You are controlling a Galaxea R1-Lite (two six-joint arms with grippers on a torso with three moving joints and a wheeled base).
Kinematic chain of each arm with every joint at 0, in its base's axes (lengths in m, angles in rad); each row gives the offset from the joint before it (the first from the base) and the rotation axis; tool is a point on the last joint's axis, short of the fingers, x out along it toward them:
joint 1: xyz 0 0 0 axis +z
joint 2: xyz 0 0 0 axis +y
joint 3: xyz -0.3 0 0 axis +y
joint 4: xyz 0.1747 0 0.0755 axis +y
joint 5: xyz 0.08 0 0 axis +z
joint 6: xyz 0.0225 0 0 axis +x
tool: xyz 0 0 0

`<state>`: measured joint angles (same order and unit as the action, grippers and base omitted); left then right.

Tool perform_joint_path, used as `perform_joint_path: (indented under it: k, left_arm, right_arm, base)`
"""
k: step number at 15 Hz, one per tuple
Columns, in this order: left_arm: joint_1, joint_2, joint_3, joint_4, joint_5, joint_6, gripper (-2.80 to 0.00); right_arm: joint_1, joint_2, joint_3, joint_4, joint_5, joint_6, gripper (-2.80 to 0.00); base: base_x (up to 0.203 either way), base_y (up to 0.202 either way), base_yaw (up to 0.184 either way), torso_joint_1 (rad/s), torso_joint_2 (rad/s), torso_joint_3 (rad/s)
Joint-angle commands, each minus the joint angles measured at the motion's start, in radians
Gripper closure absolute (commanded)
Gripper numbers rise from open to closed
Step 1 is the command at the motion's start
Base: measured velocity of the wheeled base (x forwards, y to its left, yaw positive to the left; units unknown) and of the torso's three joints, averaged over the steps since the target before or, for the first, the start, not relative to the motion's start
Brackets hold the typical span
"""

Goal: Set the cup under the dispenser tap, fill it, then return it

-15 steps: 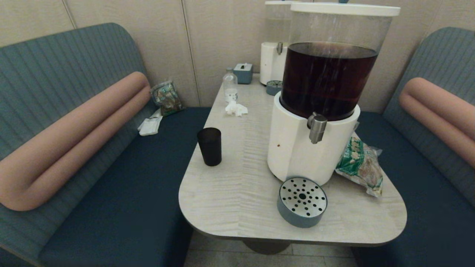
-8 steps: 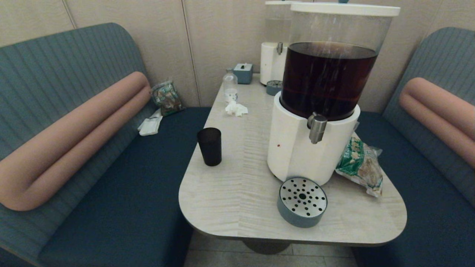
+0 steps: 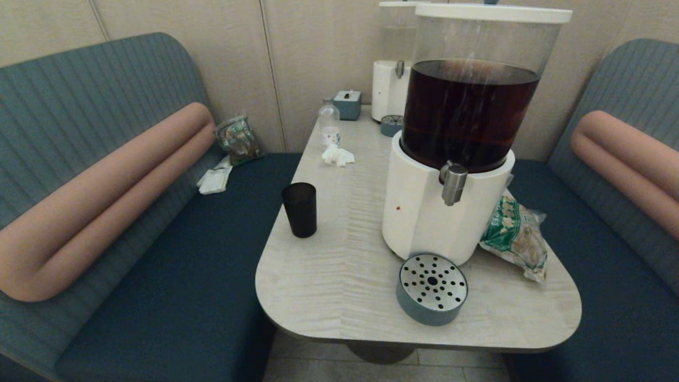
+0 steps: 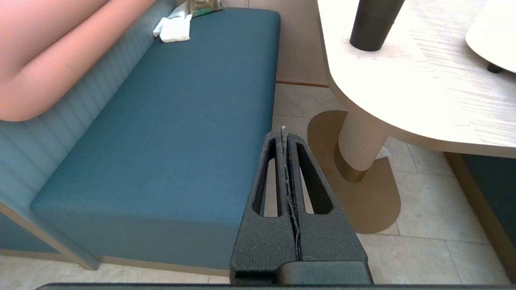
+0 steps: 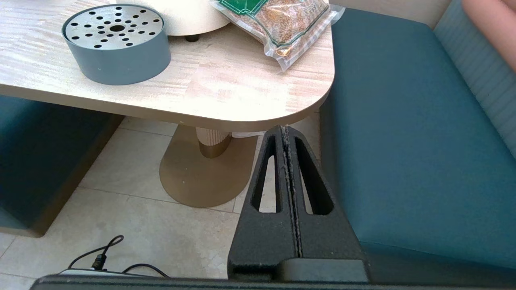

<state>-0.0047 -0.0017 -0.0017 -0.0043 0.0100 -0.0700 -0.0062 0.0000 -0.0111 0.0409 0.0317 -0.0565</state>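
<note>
From the head, you see the cup point(image 3: 299, 209) standing upright on the table point(image 3: 329, 286), well apart from the tap point(image 3: 453, 183), on its left side. It is dark, smooth plastic; the tap is shiny steel.

The left gripper point(image 4: 286, 135) hangs below the table edge, closed tight, holding nothing. This arm looks nearer the cup point(image 4: 375, 20).

The right gripper point(image 5: 284, 132) is also closed and holds nothing, below the table by the drip tray point(image 5: 117, 44).

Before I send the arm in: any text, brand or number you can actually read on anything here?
None readable.
Green snack bag: print too blurred.
Small clear bottle: white label too small.
Packet on the bench: print illegible.
Cup, dispenser tap: no marking seen.
</note>
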Motion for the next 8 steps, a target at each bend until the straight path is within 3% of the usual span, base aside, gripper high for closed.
perform_joint_path:
  k: [1, 8]
  left_arm:
    - [0.0, 0.002, 0.0, 0.0, 0.001, -0.001, 0.0]
    - [0.0, 0.002, 0.0, 0.0, 0.001, -0.001, 0.0]
  right_arm:
    - [0.0, 0.001, -0.001, 0.001, 0.001, -0.002, 0.0]
    - [0.0, 0.0, -0.001, 0.001, 0.001, 0.001, 0.0]
  base:
    - [0.0, 0.0, 0.0, 0.0, 0.0, 0.0]
    - [0.0, 0.0, 0.0, 0.0, 0.0, 0.0]
